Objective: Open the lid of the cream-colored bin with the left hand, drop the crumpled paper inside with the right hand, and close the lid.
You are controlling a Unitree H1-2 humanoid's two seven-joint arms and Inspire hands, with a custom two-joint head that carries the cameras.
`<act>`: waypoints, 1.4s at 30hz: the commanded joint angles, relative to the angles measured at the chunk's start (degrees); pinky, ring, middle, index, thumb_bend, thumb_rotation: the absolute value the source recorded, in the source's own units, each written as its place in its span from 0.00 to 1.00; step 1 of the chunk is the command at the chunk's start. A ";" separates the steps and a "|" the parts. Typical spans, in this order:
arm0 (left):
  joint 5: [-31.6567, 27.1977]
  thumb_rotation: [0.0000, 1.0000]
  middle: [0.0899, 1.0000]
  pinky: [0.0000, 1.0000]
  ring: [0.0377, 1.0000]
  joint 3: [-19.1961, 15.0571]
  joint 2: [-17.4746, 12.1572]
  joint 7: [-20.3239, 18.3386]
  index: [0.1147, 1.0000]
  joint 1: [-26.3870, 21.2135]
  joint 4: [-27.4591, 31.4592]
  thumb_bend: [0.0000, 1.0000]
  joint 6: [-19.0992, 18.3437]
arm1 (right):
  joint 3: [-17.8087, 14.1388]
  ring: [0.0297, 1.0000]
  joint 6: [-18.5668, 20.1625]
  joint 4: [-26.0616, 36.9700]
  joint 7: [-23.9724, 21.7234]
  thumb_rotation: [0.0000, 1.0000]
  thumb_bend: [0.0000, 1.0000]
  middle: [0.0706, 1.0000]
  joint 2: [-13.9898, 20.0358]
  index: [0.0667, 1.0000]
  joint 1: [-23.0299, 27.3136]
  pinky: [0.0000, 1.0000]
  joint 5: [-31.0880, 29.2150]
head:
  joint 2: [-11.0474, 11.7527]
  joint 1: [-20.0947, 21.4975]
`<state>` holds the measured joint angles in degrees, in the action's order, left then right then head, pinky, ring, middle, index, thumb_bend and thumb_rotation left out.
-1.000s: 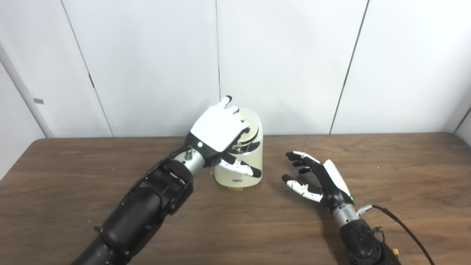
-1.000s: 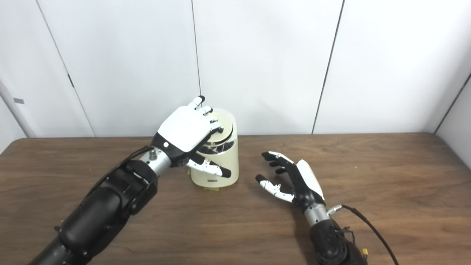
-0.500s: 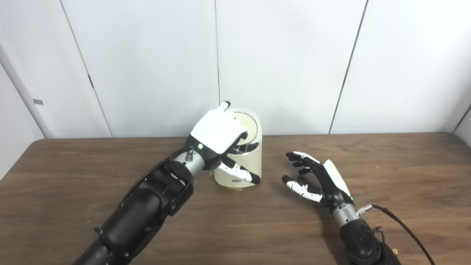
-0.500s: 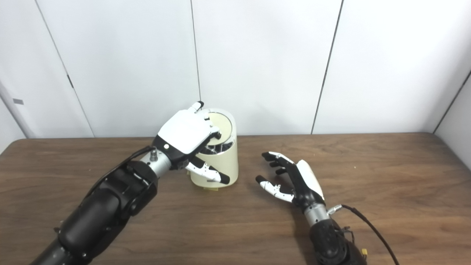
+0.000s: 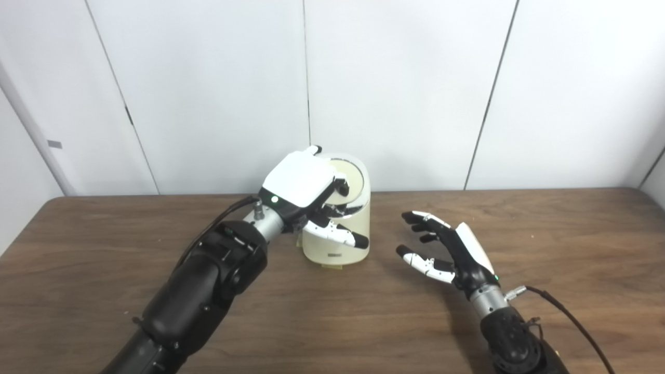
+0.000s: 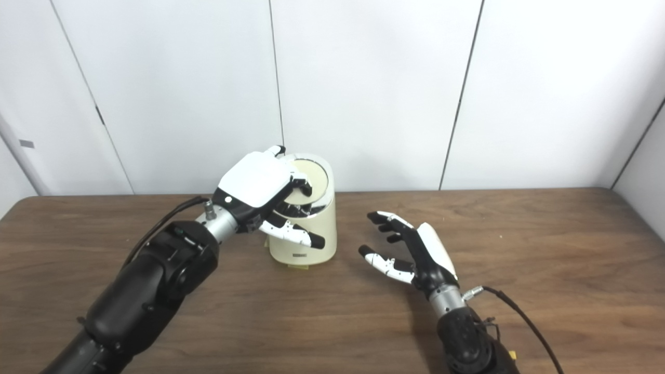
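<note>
The cream-colored bin (image 5: 359, 223) stands on the wooden table near the back wall. Its round lid (image 5: 353, 179) sits tilted, and a dark shiny rim shows under its front edge. My left hand (image 5: 301, 184) lies over the lid's left side with the fingers curled down onto it. Its thumb stretches across the front of the bin. To the right of the bin my right hand (image 5: 447, 249) hovers open, palm turned toward the bin, with nothing in it. No crumpled paper is in view.
White wall panels rise close behind the table (image 5: 104, 234). A black cable (image 5: 571, 322) trails from my right wrist to the lower right. A small yellow tab (image 5: 332, 266) sticks out under the bin's base.
My left hand's fingers, stretched out a second ago, have curled down over the lid, and the lid has tipped lower. My right hand has barely shifted.
</note>
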<state>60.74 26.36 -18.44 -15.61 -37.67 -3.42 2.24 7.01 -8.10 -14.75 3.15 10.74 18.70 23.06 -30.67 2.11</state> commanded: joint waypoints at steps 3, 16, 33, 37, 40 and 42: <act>-2.61 0.94 0.67 1.00 0.77 -0.74 -1.66 -2.17 0.63 0.94 -0.33 0.95 0.35 | -0.60 0.78 -0.54 1.47 0.50 0.43 0.26 0.79 0.79 0.78 1.81 0.70 -0.20 | 0.07 -0.12; -0.80 0.98 0.71 1.00 0.84 -4.32 -1.80 -2.27 0.69 -3.89 3.50 0.87 -2.44 | -0.43 0.78 -0.78 0.64 1.05 0.41 0.25 0.79 0.73 0.77 2.13 0.70 0.40 | 0.66 -0.30; -4.46 0.70 0.67 0.78 0.76 -12.00 0.52 7.60 0.64 -2.65 4.92 0.35 -2.62 | -0.62 0.77 -1.02 0.43 0.82 0.55 0.22 0.79 0.76 0.78 2.08 0.69 -0.08 | 0.77 -0.32; -15.62 0.44 0.66 0.60 0.66 -17.96 3.37 9.48 0.63 0.51 5.42 0.25 -2.88 | -0.61 0.77 -2.47 -0.26 0.99 0.57 0.21 0.79 1.03 0.78 2.22 0.68 -0.50 | 0.74 -0.44; -22.19 0.55 0.64 0.51 0.61 -21.79 5.45 10.38 0.62 3.22 5.91 0.25 -4.26 | -0.53 0.77 -2.51 -0.55 1.28 0.59 0.22 0.79 1.00 0.78 2.27 0.69 -0.15 | 0.92 -0.01; -26.79 0.59 0.64 0.51 0.62 -23.78 6.25 11.43 0.63 5.47 5.63 0.24 -2.91 | -0.58 0.78 -2.27 -0.47 1.41 0.57 0.23 0.79 0.81 0.77 2.20 0.70 -0.09 | 0.92 -0.01</act>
<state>36.89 3.84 -12.21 -6.67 -30.56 0.49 -1.95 6.98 -8.38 -16.63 3.30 10.93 18.75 23.12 -29.71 2.02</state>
